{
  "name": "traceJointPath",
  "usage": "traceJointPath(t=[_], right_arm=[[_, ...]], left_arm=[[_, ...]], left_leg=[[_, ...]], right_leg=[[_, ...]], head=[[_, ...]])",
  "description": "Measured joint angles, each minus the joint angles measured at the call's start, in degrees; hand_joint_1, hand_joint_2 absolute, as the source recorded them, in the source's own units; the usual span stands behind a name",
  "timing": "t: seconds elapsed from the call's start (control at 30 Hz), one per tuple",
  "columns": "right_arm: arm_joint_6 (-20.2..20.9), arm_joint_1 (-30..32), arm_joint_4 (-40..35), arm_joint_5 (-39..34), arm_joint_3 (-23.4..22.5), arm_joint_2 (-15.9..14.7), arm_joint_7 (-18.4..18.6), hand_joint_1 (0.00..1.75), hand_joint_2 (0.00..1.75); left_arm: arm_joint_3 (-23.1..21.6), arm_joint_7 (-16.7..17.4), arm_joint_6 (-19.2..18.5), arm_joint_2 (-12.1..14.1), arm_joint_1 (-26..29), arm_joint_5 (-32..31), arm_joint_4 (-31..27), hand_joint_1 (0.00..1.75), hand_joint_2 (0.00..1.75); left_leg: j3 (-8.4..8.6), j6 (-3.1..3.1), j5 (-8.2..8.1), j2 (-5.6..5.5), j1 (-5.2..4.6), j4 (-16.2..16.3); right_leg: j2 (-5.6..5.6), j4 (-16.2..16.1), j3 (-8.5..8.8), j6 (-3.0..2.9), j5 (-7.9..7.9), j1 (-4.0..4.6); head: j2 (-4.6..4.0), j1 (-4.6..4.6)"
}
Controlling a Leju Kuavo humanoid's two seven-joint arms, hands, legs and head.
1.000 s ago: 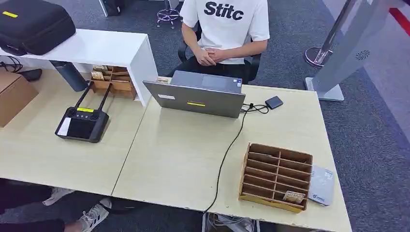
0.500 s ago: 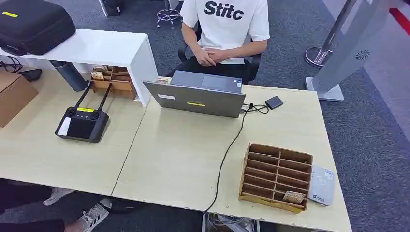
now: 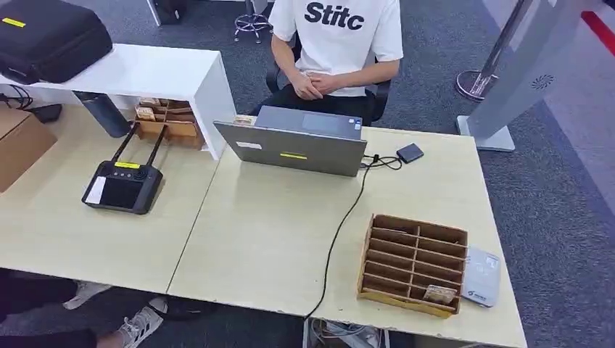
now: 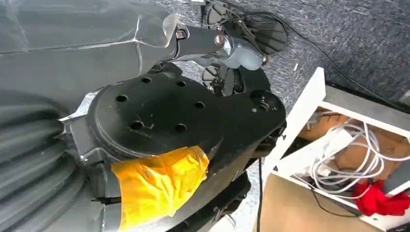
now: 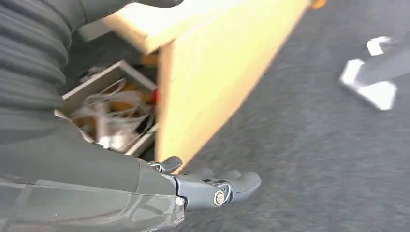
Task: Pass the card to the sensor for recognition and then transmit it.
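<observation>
- Head view: a wooden slotted rack stands near the table's right front corner; a card sits in its front right slot. The grey sensor lies just beside the rack's right side. A laptop faces a seated person.
- Left wrist view: the left hand hangs beside the robot's body, holding nothing; fingers' spread cannot be told.
- Right wrist view: the right hand hangs over grey carpet, fingers extended, empty.

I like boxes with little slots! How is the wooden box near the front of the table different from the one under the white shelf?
The front wooden box sits in the open by a grey card reader; the back wooden box is tucked under the white shelf. The front one looks mostly empty, one card showing; the back one holds several. Both have dividers.
</observation>
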Motion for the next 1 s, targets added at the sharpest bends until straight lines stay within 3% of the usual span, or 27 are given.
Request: traceJointPath(t=[0.33,0.53,0.73,1.0], right_arm=[[-9.5,2.0,-17.3,-9.8,3.5,3.2,-0.2,0.0,1.75],[-9.4,3.8,-25.5,-12.6,8.8,3.2,-4.4,0.0,1.75],[-6.4,6.4,-31.1,-6.5,15.6,0.8,-10.5,0.0,1.75],[-7.5,8.8,-35.8,6.4,23.9,-5.7,-16.0,0.0,1.75]], left_arm=[[-1.1,-0.7,1.2,-0.4,0.0,-0.5,0.0,0.0,1.75],[-1.3,-0.8,2.0,-0.7,0.0,-0.5,0.0,0.0,1.75],[-1.5,-1.4,2.2,-0.9,0.0,0.1,0.0,0.0,1.75],[-1.7,-1.9,2.2,-1.2,0.1,0.7,0.0,0.0,1.75]], left_leg=[[0.0,-0.06,0.06,0.01,0.01,0.0],[0.0,-0.06,0.06,0.01,0.01,0.0],[0.0,-0.06,0.07,0.01,0.0,0.0],[-0.02,-0.06,0.06,0.01,0.0,0.0]], right_leg=[[0.01,0.0,-0.01,-0.01,0.02,0.01],[0.02,0.0,-0.01,-0.01,0.03,0.01],[0.02,0.0,-0.01,-0.01,0.03,0.0],[0.01,0.0,-0.01,-0.01,0.03,0.0]], head=[[0.0,-0.02],[0.0,-0.02],[0.0,-0.02],[0.0,-0.04]])
